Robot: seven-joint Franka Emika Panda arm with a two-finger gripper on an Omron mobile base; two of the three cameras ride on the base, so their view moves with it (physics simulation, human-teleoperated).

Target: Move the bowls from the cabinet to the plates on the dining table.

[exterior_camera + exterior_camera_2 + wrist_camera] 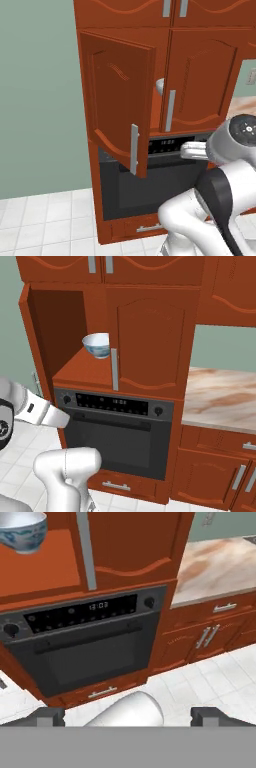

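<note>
You have the cabinet (150,336) with its left door (117,105) swung open; inside, on the shelf (82,368) above the oven (117,431), a blue-patterned bowl (97,345) stands near the back, beside the closed right door. Your gripper (128,716) is spread wide, holding nothing.

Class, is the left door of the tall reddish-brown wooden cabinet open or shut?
Open: the left door stands swung outward, exposing the white-and-blue patterned bowl inside.

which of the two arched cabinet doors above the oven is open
The left reddish-brown arched door is swung open, showing the white-and-blue patterned bowl on the shelf; the right arched door beside it is shut flat.
</note>
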